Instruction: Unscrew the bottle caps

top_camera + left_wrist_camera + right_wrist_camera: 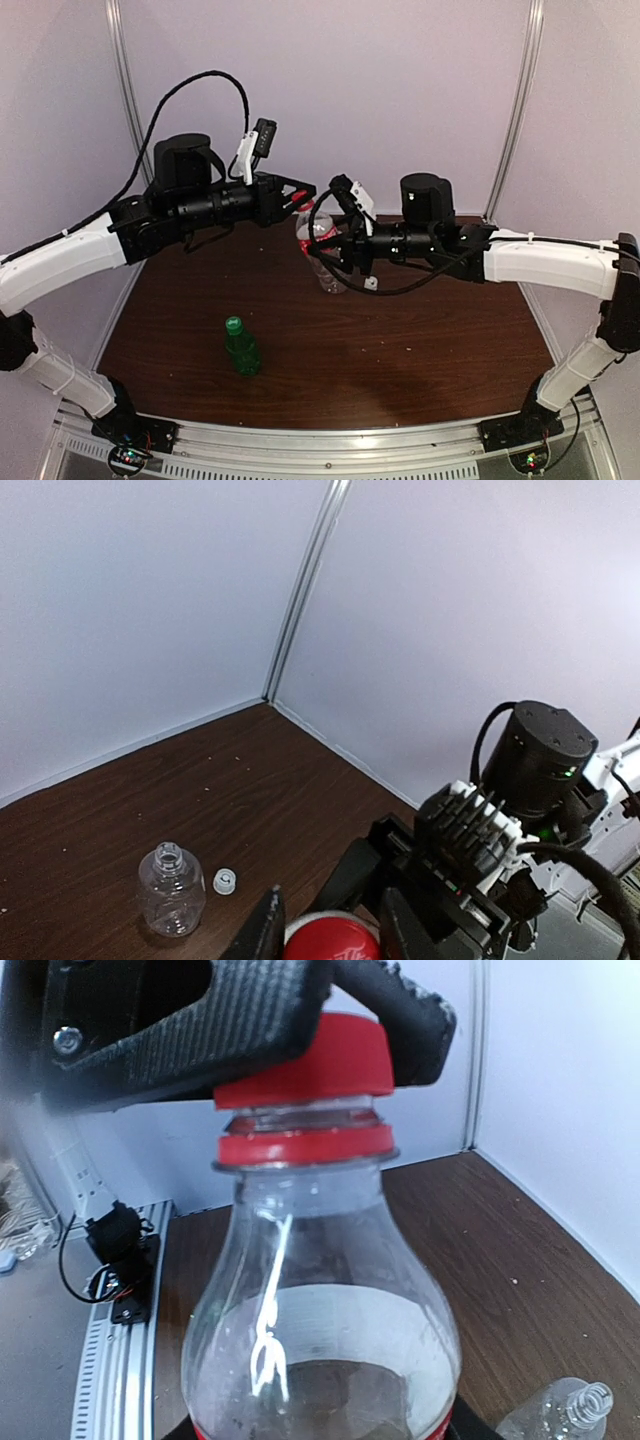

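A clear bottle with a red label [323, 262] is held in the air above the table. My right gripper [335, 250] is shut on its body [320, 1330], below the shoulder. Its red cap [305, 1060] sits on the neck with my left gripper [303, 198] shut on it from the side; dark fingers [262, 932] flank the red cap [332, 940] on both sides. A green bottle [243, 352] with its green cap [233, 324] on stands near the front left. The wider clear rounded bottle [171, 888] stands open-necked, its white cap [224, 882] lying on the table beside it.
White enclosure walls close the table at the back and sides, meeting in a corner post [300, 590]. The right arm's black motor housing [540, 755] sits close to my left gripper. An aluminium rail [330, 445] runs along the near edge.
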`<state>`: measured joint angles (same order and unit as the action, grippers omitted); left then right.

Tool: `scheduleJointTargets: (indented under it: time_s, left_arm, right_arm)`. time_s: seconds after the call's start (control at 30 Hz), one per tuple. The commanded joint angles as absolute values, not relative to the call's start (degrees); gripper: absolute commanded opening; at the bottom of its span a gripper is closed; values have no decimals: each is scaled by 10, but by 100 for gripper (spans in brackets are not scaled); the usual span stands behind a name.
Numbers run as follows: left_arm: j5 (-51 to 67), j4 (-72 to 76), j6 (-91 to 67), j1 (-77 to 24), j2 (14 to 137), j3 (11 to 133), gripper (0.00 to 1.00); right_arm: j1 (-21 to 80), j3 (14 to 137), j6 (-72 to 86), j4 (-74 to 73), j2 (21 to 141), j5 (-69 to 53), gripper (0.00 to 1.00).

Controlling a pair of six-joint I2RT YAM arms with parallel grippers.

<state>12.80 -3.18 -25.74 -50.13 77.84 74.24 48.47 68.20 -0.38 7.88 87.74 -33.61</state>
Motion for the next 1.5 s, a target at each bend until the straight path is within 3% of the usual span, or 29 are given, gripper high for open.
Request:
scheduleJointTargets:
  time_s: [0.0,0.13,0.3,0.53,0.67,1.03,1.27,1.47]
  left_arm:
    - [35,-60,-277,-541,811,785,17]
    - [34,-64,-274,-541,820,792,25]
    - [53,-58,-239,-538,806,790,41]
    - [165,-48,-213,-485,772,758,68]
    - [245,-43,-190,-453,747,738,78]
    - [517,14,-89,-436,714,707,81]
    - [557,27,-80,-436,735,706,77]
    - [572,45,-100,-436,759,707,65]
  right_arm:
    - [497,675,8,114,874,-187,34]
    - [498,671,8,115,871,-185,34]
    - [497,666,-8,109,860,-210,34]
    - [488,661,-23,94,843,-289,35]
    - [480,660,-32,83,836,-345,35]
    - [474,719,-49,20,869,-601,37]
    - [474,730,-11,52,894,-682,37]
    - [475,733,0,69,908,-694,37]
